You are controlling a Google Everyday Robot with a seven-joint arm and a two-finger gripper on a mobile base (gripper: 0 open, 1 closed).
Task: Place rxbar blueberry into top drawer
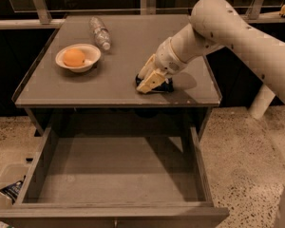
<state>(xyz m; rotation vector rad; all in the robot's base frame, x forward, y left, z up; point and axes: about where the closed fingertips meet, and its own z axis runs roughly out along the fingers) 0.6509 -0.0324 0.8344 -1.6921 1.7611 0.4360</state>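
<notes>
No readable text, even on rxbar blueberry (pixel 165 86) under the gripper (pixel 149 82)

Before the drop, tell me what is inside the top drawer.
The top drawer shows a bare floor; its rear, under the tabletop, is hidden. The gripper is on the tabletop at the rxbar blueberry.

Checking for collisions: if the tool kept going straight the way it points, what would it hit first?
The dark snack bar right beneath the tool, then the tabletop; it may already touch.
</notes>
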